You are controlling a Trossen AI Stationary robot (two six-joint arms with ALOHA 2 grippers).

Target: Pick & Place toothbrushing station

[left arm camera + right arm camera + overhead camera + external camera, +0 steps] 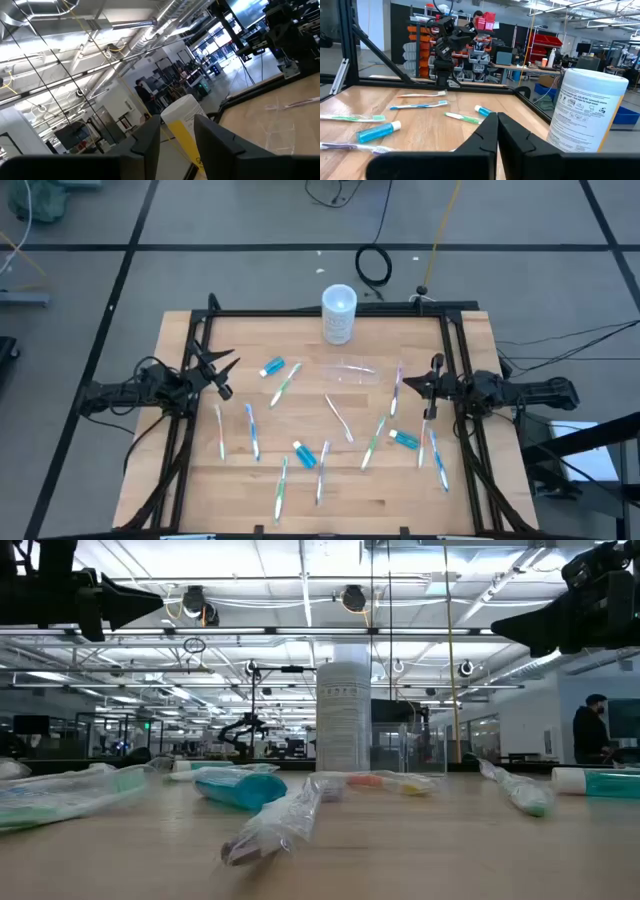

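Note:
The clear see-through container (350,370) lies on the wooden table (470,330), right of centre toward the far side; it also shows in the low view (403,752). Several blue, green, pink and white toothbrushes, such as one (284,386) and another (373,442), lie scattered flat on the table. Three blue white-capped tubes (272,367) (304,454) (404,439) lie among them. My left gripper (228,373) is open and empty above the table's left edge; its fingers show apart in the left wrist view (177,137). My right gripper (415,385) is shut and empty above the right side (497,132).
A tall opaque white cylinder (338,313) stands upright at the table's far edge, in the middle. A black frame (330,311) runs around the table. A person (592,730) stands in the room beyond the table.

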